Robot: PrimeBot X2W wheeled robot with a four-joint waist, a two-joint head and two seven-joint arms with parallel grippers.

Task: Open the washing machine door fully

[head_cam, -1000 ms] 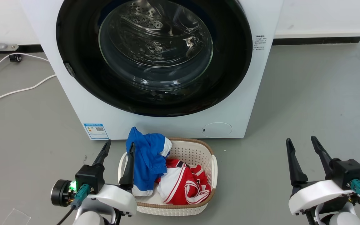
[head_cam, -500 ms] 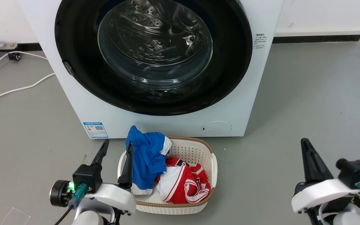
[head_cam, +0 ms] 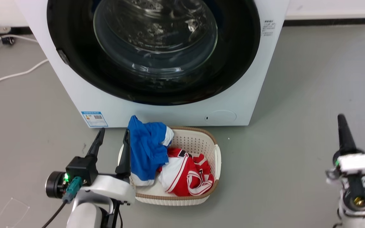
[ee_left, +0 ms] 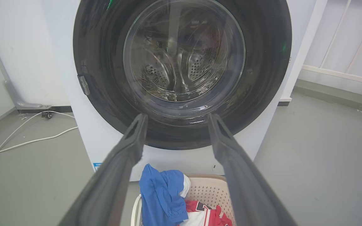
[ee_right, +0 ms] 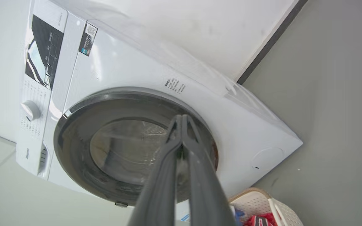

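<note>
while the left end effector (head_cam: pixel 114 131) hangs low beside the basket (head_cam: pixel 218 158), fingers spread and empty, the right end effector (ee_right: pixel 179 121) points forward, fingers pressed together on nothing. beyond, the washing machine (head_cam: pixel 169 115) bears a blue label (head_cam: pixel 94 119) and fine print (head_cam: pixel 268 28) too small to read; the washing machine door (head_cam: pixel 233 63) sits shut against its front.

washing machine door (head_cam: pixel 233 72): top cut by frame edge | blue label (head_cam: pixel 94 118): text unreadable | basket (head_cam: pixel 217 158): left rim behind clothes (head_cam: pixel 147 148)
</note>
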